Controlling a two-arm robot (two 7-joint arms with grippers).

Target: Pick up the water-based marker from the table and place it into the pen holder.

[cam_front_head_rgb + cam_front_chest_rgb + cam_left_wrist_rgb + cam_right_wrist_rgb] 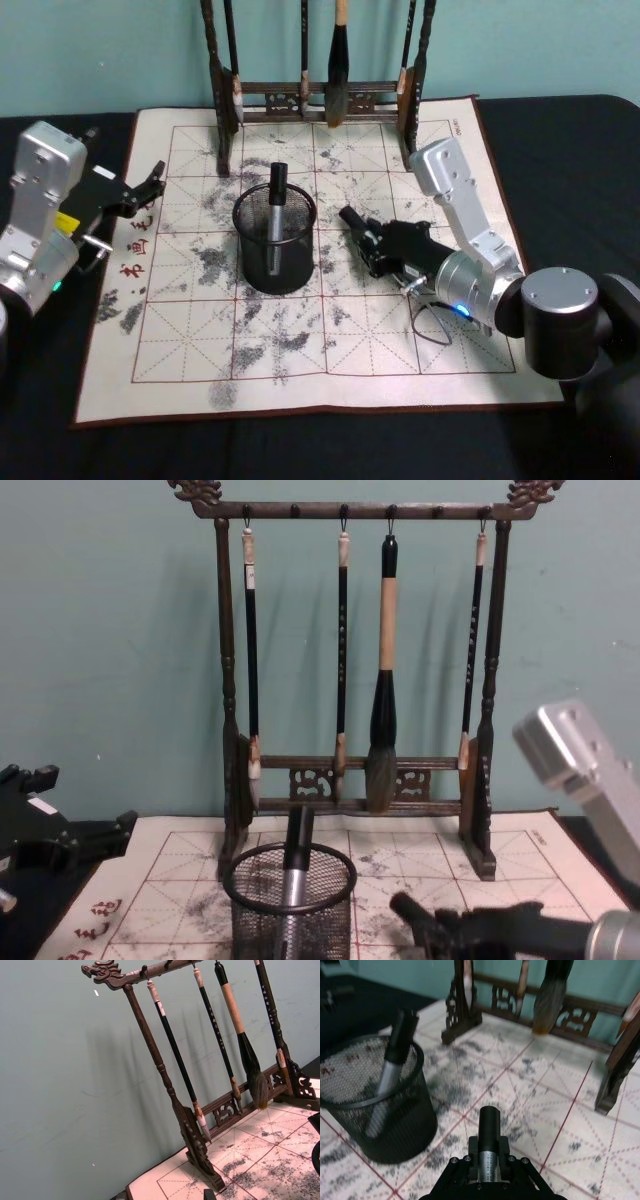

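The black mesh pen holder (275,262) stands at the middle of the mat with one grey, black-capped marker (276,199) leaning upright inside it. A second water-based marker (488,1136) is clamped in my right gripper (364,238), its black cap pointing towards the rack. That gripper hovers low over the mat just right of the holder (375,1105), shut on the marker. From the chest view the holder (290,905) sits at bottom centre, the right gripper (432,921) beside it. My left gripper (150,186) rests open at the mat's left edge.
A tall dark wooden brush rack (318,100) with several hanging brushes stands at the mat's back edge (350,680), behind the holder. The ink-stained grid mat (300,340) lies on a black table. Open mat lies in front of the holder.
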